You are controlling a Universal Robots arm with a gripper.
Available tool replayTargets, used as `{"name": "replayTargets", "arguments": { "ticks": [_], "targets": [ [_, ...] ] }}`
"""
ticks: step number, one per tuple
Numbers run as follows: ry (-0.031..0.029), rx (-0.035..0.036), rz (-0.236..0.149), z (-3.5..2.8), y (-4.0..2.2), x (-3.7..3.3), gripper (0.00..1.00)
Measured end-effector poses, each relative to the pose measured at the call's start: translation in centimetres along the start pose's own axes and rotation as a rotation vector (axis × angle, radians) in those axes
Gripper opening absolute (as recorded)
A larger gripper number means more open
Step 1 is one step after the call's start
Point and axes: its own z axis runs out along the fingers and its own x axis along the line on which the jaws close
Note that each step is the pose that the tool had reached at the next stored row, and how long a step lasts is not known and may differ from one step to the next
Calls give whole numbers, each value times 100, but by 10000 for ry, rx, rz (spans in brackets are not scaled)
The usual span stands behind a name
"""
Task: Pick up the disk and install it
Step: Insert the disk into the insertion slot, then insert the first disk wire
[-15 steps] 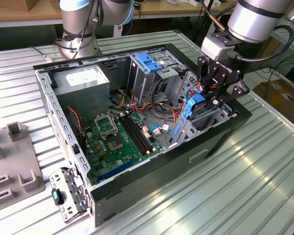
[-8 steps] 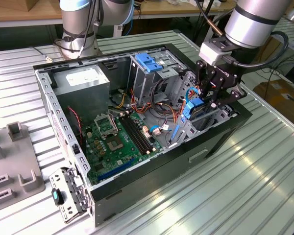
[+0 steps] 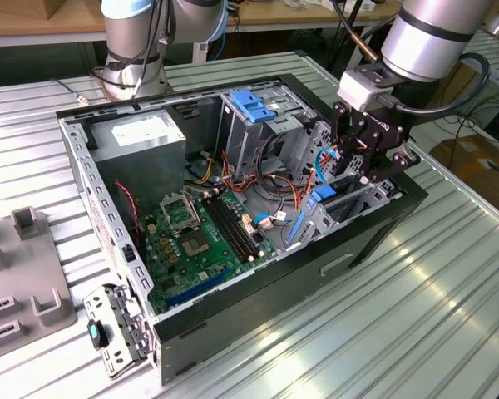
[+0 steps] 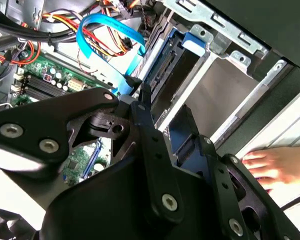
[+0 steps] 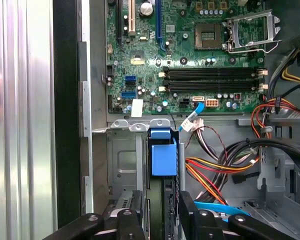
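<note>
The disk (image 5: 163,160) is pinched by the pincer (image 5: 161,201) inside the computer case (image 3: 233,328). If tilted, it could be jammed.

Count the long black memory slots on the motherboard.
4: one pair of slots nearer the socket, the other pair nearer the disk, side by side on the motherboard. None seems hidden.

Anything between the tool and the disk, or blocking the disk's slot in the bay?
Nothing visible. The disk already stands edge-on in its bay slot, right at the tool. The blue cable and loose wires lie beside the slot, not across it.
</note>
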Motion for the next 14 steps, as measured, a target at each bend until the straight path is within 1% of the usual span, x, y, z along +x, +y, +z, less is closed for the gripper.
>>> {"name": "replayTargets", "arguments": {
  "ticks": [14],
  "targets": [
    [-1,0,-1,22,-1,-1,43]
  ]
}}
